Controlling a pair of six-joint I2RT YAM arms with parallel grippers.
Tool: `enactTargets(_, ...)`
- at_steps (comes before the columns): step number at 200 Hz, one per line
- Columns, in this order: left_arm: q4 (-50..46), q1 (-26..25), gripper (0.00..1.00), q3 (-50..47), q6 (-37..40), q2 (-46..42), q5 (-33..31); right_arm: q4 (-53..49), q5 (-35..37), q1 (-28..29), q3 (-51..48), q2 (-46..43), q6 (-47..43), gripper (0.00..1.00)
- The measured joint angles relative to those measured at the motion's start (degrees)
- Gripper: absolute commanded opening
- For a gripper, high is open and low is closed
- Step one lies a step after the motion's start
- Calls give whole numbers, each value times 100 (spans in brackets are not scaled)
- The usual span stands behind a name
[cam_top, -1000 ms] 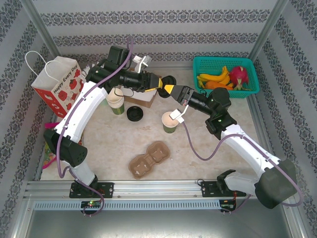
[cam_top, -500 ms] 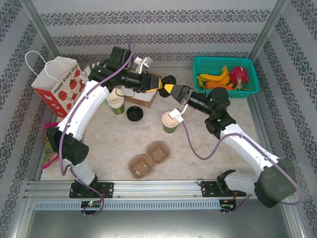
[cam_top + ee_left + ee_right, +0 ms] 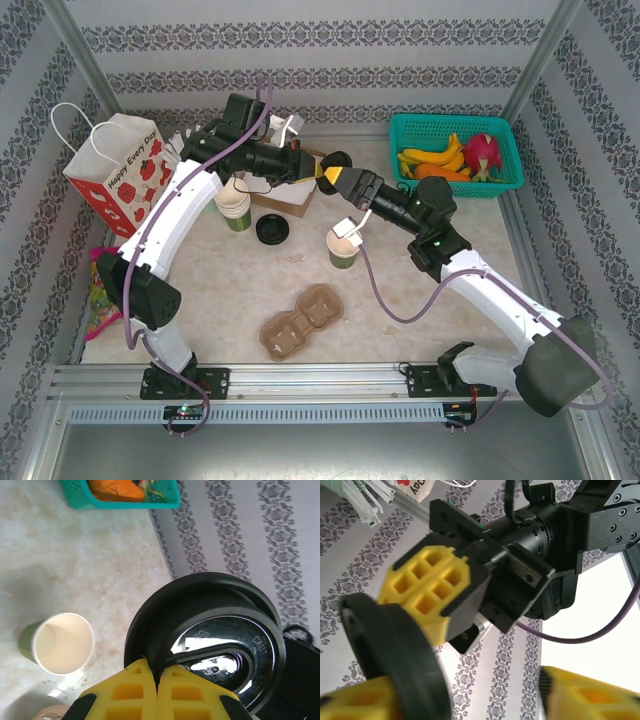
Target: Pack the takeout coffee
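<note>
Over table [image 3: 230,290], lid [image 3: 210,605] in left gripper [image 3: 157,672]

desk [image 3: 230,290], pale marble | open cup [image 3: 342,248] | spare lid [image 3: 271,229] | cup carrier [image 3: 302,320] | cup stack [image 3: 234,205] | teal basket [image 3: 460,188] | gift bag [image 3: 115,175]

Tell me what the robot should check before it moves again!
1. Left fingers shut on lid: ok.
2. Right fingers open: ok.
3. Right fingers clear of lid: cannot tell.
4. Cup upright, top open: ok.
5. Lid lined up over cup: not ok, it is off to the side.
6. Tray slots free: ok.
</note>
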Motion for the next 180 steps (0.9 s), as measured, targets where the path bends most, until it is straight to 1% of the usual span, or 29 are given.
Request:
enactTargets(5, -7, 0, 0, 0, 28, 2, -83, -11, 98, 35, 0, 4, 107, 98)
enactTargets(29, -61, -15, 0, 26, 219, 2, -361, -348, 575, 94, 0, 103, 649, 98)
enactTargets(57, -109, -13, 0, 33, 385, -2, -920, -813, 1045, 155, -35, 72, 1751, 98)
enactTargets(80, -118, -13, 0, -17, 472, -22, -1281, -1115, 1631, 461, 22, 74, 2640, 98)
enactTargets(101, -120, -13, 0, -201, 501, -114, -1530, -1185, 2098, 662, 76, 74, 3493, 98)
enactTargets(117, -109, -13, 0, -363, 520, -190, -1692, -1191, 2492, 710, 76, 74, 4138, 98)
enactTargets(138, -118, -13, 0, -509, 579, -260, -1961, -1220, 2959, 782, -11, -26, 5200, 98)
enactTargets(180, -125, -17, 0, -535, 645, -262, -2441, -1569, 3451, 807, -442, -802, 8072, 98)
